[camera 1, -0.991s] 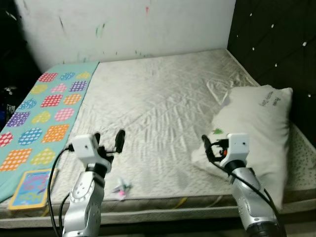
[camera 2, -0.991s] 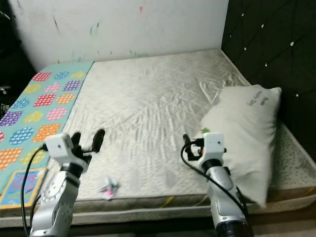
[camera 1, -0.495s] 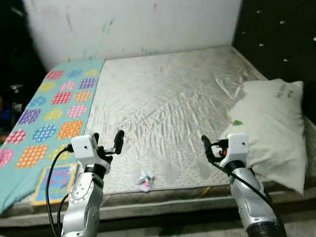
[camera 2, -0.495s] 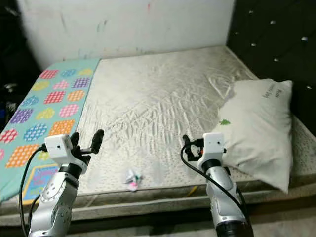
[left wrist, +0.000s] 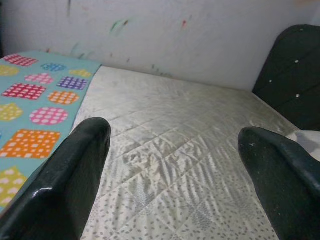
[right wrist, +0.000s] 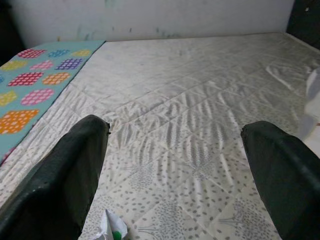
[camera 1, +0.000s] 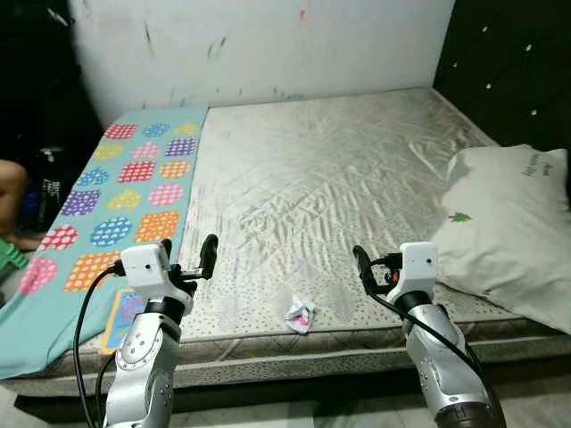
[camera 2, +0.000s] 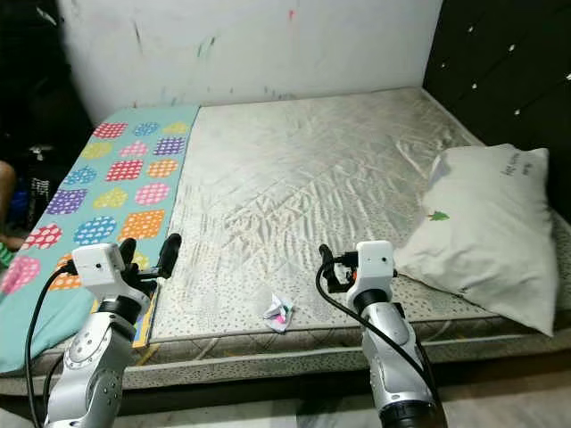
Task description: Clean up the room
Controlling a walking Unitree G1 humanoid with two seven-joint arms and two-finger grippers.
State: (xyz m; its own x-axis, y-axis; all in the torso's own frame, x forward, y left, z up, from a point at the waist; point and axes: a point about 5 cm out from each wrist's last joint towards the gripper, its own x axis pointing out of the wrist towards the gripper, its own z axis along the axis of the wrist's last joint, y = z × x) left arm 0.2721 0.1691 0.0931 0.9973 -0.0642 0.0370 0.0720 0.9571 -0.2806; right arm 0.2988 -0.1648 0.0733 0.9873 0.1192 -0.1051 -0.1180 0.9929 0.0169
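Both our claws, left claw [camera 1: 188, 258] and right claw [camera 1: 369, 270], hang released above the bed [camera 1: 339, 169] edge. We judge the wrapper [camera 1: 300, 313] between them light enough to skid off the edge if a finger nudges it.

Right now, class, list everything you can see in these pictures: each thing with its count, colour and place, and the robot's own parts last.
Mattress: one, pale grey quilted, filling the middle against the wall.
Blanket: one, teal with coloured dotted patches, along the mattress's left side.
Pillow: one, white, at the right edge by the dark headboard.
Crumpled wrapper: one, white with pink, near the mattress's front edge.
Picture book: one, colourful, at the front left corner.
Person's leg: one, far left.
Left tool: black fingers apart, above the front left.
Right tool: black fingers apart, above the front edge.
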